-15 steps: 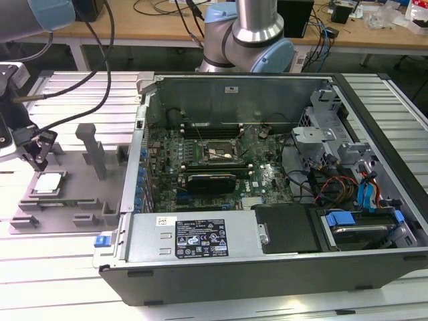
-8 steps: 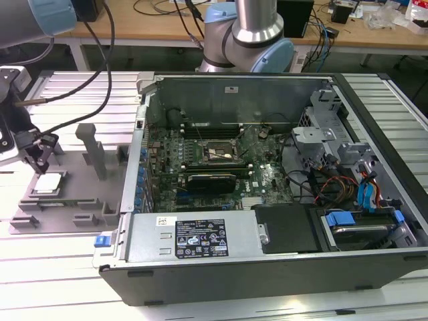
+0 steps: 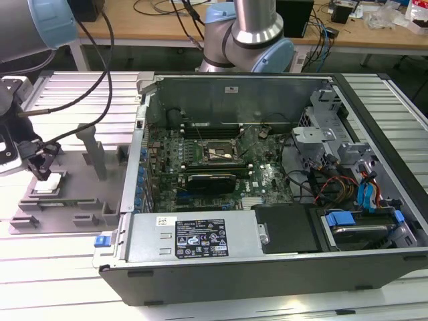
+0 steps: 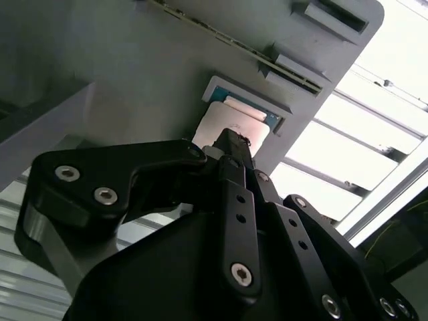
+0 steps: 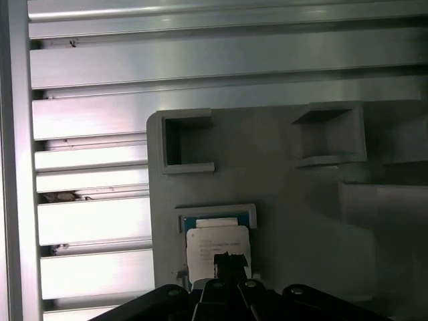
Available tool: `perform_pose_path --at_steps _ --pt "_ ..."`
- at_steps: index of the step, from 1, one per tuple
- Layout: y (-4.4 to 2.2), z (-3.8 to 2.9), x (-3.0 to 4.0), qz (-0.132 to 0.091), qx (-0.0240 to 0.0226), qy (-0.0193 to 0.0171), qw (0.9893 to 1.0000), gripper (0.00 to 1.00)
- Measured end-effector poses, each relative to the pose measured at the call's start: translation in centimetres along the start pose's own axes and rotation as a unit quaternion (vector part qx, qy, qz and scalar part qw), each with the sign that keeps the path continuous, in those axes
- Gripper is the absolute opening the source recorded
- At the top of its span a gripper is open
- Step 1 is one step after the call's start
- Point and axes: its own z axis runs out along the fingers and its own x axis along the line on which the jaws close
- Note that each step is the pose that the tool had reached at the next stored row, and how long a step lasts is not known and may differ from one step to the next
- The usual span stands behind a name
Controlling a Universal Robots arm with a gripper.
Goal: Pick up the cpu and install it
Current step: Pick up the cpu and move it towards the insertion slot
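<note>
Cpu lies in its tray pocket on the table. The gripper, jaws seemingly pressed together, is right at its top. Nothing in hand yet; lifting calls for a level hold.

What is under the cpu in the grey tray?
The cpu sits in a pocket of the grey tray. Only the pocket's rim shows. The cpu covers its floor, and the pincer hides part of the cpu.

Above tray open — upright post beside hand, case wall beyond.
</note>
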Motion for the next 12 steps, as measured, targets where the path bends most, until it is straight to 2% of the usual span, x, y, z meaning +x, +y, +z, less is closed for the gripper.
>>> perform_pose_path --at_steps 2,9,10,11,12 --pt "-0.28 0.47 0.05 0.0 0.0 0.0 1.0 0.11" --pt "-0.29 0.56 0.05 0.0 0.0 0.0 1.0 0.11" --pt "-0.29 0.56 0.05 0.0 0.0 0.0 1.0 0.17" --pt "-0.29 0.57 0.05 0.0 0.0 0.0 1.0 0.42" --pt "-0.29 0.58 0.05 0.0 0.0 0.0 1.0 0.54"
